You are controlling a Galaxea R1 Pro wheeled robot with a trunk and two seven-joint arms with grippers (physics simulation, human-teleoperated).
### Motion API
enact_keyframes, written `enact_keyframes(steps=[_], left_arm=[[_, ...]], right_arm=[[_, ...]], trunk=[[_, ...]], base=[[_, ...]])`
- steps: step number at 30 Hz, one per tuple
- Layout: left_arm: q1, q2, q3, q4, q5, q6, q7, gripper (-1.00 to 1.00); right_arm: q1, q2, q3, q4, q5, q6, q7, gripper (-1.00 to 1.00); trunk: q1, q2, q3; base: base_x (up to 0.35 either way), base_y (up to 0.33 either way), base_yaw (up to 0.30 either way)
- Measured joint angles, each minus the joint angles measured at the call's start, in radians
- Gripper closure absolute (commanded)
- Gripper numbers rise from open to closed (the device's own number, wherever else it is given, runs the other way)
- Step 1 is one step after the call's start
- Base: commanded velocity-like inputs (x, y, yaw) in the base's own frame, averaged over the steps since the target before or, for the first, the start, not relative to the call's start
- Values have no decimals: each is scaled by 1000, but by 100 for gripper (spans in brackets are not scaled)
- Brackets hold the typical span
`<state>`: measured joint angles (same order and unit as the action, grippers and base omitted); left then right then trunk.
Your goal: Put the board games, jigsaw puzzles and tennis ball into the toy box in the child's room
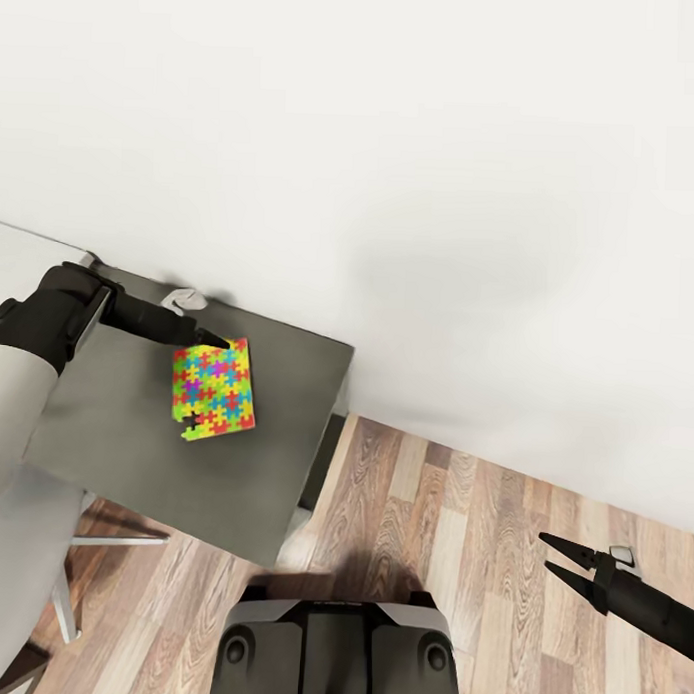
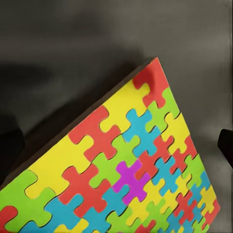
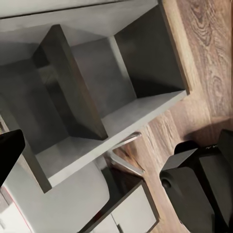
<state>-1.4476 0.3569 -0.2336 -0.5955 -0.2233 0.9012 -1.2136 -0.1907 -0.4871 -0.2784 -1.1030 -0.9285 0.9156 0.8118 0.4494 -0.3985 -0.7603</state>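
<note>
One jigsaw puzzle [image 1: 213, 387], a flat mat of bright interlocking pieces, lies on the dark grey side unit [image 1: 124, 439] of the table. My left gripper [image 1: 219, 339] is at the puzzle's far corner, right above it. In the left wrist view the puzzle [image 2: 121, 165] spreads between two dark fingers [image 2: 9, 145] set wide apart, so the gripper is open. My right gripper [image 1: 552, 554] hangs open over the wooden floor at the right, holding nothing. The toy box, board games, tennis ball and bed are out of view.
A white wall rises close behind the unit. A small pale grey object [image 1: 184, 301] sits by the wall behind my left arm. A white chair leg [image 1: 110, 539] stands at the lower left. The right wrist view looks into the unit's open shelves [image 3: 97, 97].
</note>
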Motion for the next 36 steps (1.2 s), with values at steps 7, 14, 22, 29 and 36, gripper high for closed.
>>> enact_keyframes(steps=[7, 14, 22, 29, 36], left_arm=[[0, 0, 0, 0, -2, -35, -9, -100], [1, 0, 0, 0, -4, -40, -11, -100], [2, 0, 0, 0, -6, -40, -10, -100], [2, 0, 0, 0, -38, -42, -9, -100], [2, -1, 0, 0, -45, -42, -9, -100]], right_arm=[[0, -1, 0, 0, 0, 0, 0, -100], [0, -1, 0, 0, 0, -1, 0, -100], [0, 0, 0, 0, 0, -1, 0, -100], [-1, 0, 0, 0, 0, 0, 0, -100], [0, -1, 0, 0, 0, 0, 0, -100]], trunk=[[0, 0, 2], [0, 0, 6], [0, 0, 6], [0, 0, 6], [0, 0, 6]], base=[[-3, -8, -66], [-59, -20, -99], [-121, -32, -10], [-7, 39, 0], [-5, 26, 0]])
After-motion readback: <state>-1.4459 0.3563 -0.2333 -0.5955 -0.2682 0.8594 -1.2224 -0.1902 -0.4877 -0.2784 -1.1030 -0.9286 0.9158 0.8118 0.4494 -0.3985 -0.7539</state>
